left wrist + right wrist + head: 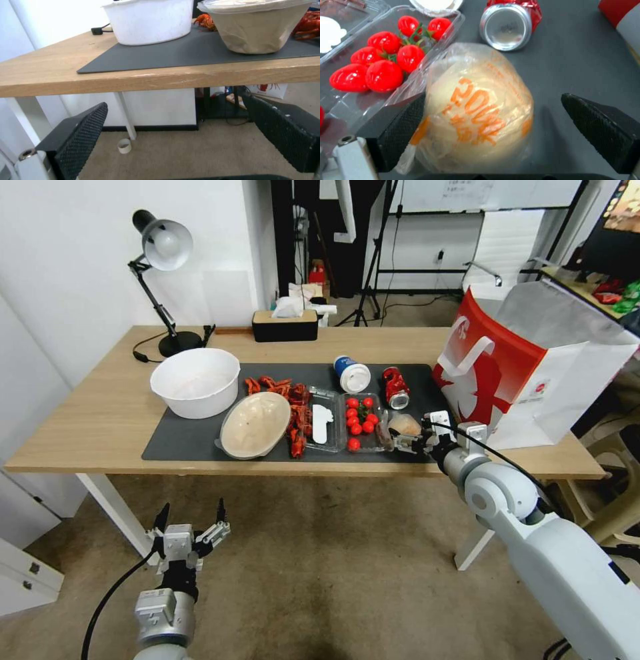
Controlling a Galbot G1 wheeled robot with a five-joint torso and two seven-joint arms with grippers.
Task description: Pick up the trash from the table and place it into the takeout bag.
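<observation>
On the dark grey mat [200, 437] of the light-wood table [100, 407], the right gripper [493, 125] is straddling, fingers spread wide, the crumpled clear orange-printed wrapper [480, 112] beside the red-and-white takeout bag [527, 373], while the open left gripper [190, 523] is hanging below the table edge.

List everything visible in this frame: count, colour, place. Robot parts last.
table: 1, light wood, centre
mat: 1, dark grey, mid-table
takeout bag: 1, red-white, table's right end
white bowl: 1, mat's left
beige bowl: 1, upright, mat front
crushed can: 1, red, near bag
blue-white cup: 1, lying, mat rear
tomato tray: 1, clear, red tomatoes
wrapper: 1, clear, orange print, between right claw's fingers
lamp: 1, black, rear left
tissue box: 1, black, rear
left claw: open, below table
right claw: open, around wrapper
</observation>
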